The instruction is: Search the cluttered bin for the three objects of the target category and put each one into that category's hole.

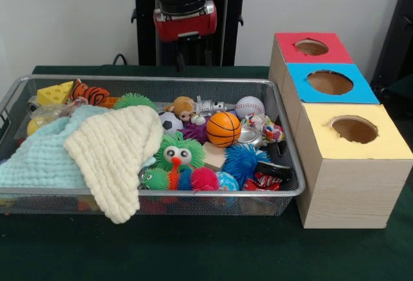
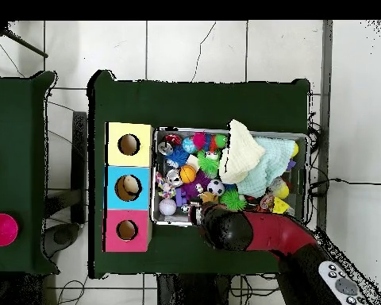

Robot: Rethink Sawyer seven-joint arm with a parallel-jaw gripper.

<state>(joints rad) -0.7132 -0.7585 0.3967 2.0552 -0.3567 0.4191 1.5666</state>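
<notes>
1. The bench (image 1: 206,255) has a dark green cover; a pale wall stands behind it, and the overhead view shows a white tiled floor (image 2: 186,48).
2. The wire mesh bin (image 1: 19,93) holds soft cloths at left: a mint cloth (image 1: 39,158) and a cream cloth (image 1: 116,155) that hide toys under them.
3. Spiky rubber balls, an orange basketball (image 1: 224,129) and a baseball (image 1: 250,106) lie in the middle and right part.
4. The end effector (image 1: 184,22) is open and empty.
5. The wooden box (image 1: 348,184) at right has red, blue and yellow tops with round holes.
</notes>
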